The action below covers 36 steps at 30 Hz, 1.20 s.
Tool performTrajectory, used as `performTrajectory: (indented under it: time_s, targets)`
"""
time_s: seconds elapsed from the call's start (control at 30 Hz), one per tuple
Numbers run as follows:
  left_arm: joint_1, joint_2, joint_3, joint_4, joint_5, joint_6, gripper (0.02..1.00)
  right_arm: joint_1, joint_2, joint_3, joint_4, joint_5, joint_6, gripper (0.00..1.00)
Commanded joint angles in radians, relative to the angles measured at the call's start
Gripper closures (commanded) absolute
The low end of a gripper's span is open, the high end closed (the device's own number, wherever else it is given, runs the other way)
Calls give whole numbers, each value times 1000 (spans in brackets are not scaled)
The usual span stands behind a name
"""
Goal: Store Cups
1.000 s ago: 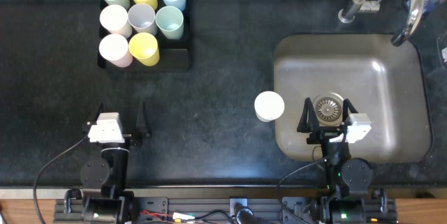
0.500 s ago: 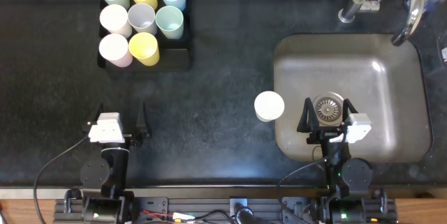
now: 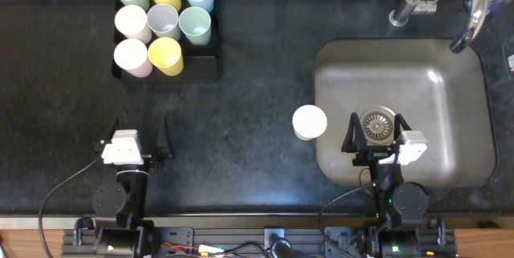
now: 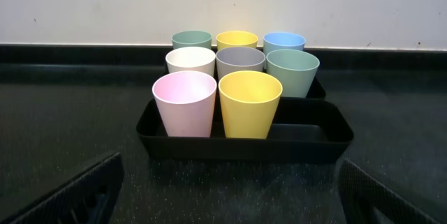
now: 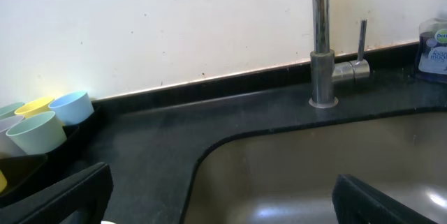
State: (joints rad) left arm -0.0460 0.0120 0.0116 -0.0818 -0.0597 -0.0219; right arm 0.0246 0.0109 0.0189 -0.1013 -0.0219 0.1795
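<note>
A black tray (image 3: 205,67) at the back left of the dark counter holds several cups in pastel colours: pink (image 4: 184,102), yellow (image 4: 250,102), white, grey, green and blue. Its front right slot (image 4: 311,130) is bare. One white cup (image 3: 309,121) stands alone on the counter, just left of the sink. My left gripper (image 3: 140,133) rests open near the front edge, facing the tray (image 4: 244,147) from a distance, nothing between its fingers. My right gripper (image 3: 376,132) is open too, over the sink's front left part, to the right of the white cup.
A steel sink (image 3: 450,73) fills the right side, with a drain (image 3: 377,124) and a faucet (image 5: 321,39) behind it. A soap bottle (image 5: 433,46) stands at the far right. Bare counter lies between the tray and the white cup.
</note>
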Motion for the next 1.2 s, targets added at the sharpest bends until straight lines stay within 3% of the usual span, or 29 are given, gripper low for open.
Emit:
performTrajectory:
  time_s: [0.03,0.57,0.7,0.83,1.0,1.1,1.2]
  targets:
    - [-2,-9,-4,1,14,19,20,-8,-5,-5,5,-1,0,3]
    - [-2,-9,-4,1,14,19,20,10,5,73,11,-6,0,3]
    - [-2,-9,-4,1,14,19,20,11,127,335,-210,-8,0,5]
    - [-2,-9,-4,1,14,19,20,17,426,673,-461,-8,0,3]
    - [-2,-9,-4,1,14,19,20,134,852,1101,-847,-3,-16,7]
    - [-2,-9,-4,0,14,19,20,202,1043,1278,-1063,0,-71,5]
    - [-2,-9,-4,0,14,19,20,267,1212,1388,-1234,75,-236,3]
